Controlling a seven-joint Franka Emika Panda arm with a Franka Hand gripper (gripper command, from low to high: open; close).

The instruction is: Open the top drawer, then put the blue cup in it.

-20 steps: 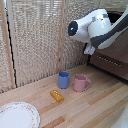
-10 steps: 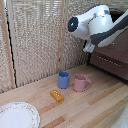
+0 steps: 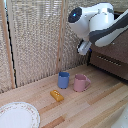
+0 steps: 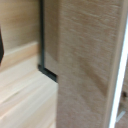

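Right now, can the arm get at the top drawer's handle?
Probably yes. The white arm's tool hangs in open air just off the dark brown wooden cabinet at the exterior view's right, nothing between them. The top drawer's handle is hidden behind the arm, so unconfirmed.

Pale wood table (image 3: 95, 102) runs across the front, planks slanting, evenly lit. Behind it, a woven reed screen (image 3: 35, 40) fills the back, split by light wooden posts (image 3: 6, 45). At the exterior view's right, a dark brown cabinet (image 3: 116, 56) sits on the tabletop. Up close, blurred wood grain and a dark gap (image 4: 42, 35).
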